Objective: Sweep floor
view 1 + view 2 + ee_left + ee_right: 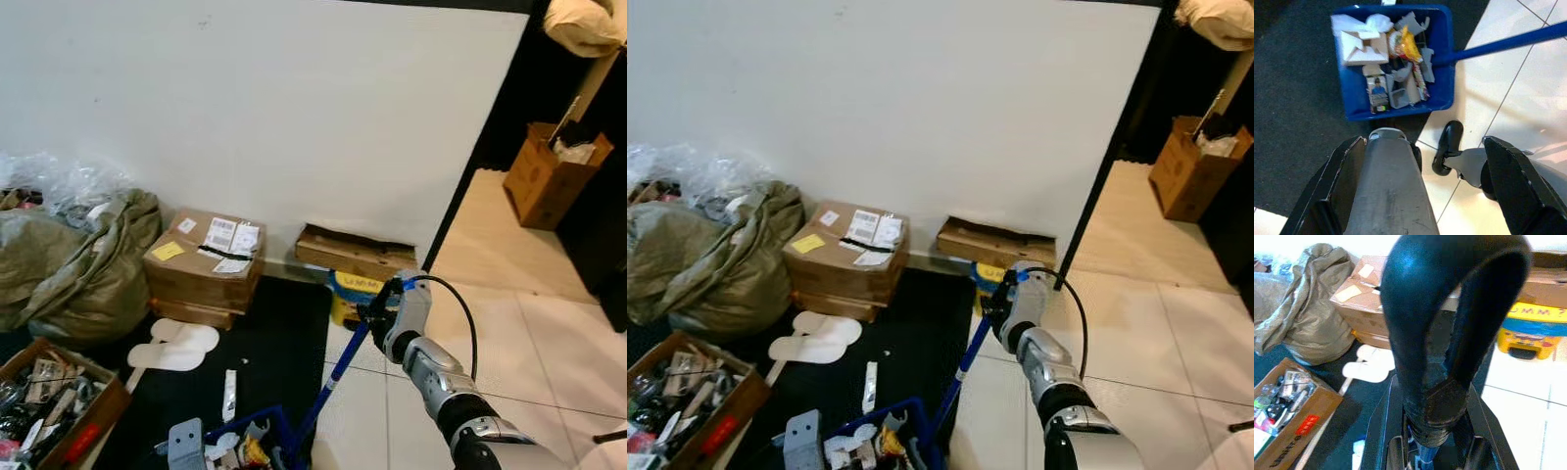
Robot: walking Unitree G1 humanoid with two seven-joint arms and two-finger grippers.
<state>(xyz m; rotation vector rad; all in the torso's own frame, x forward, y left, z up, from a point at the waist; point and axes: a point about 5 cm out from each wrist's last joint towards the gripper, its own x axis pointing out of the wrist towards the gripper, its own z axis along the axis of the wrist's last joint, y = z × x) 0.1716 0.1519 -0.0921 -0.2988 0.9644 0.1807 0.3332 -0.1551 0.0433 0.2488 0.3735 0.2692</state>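
Dustpan point(257, 436), head views: low by the robot on the dark mat, full of litter, right gripper point(384, 311) clamped on its stiff blue handle point(338, 377)'s top; left wrist view: left gripper point(1415, 205) spread wide above the light, tippable pan; right wrist view: looped grip point(1449, 328).

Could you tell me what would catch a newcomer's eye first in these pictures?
Probably the right gripper, closed around the top of a long blue handle that slants down to a blue dustpan heaped with paper scraps and wrappers at the edge of the dark mat. Next, the clutter along the white wall: a taped cardboard box, white slippers before it, and a grey-green sack.
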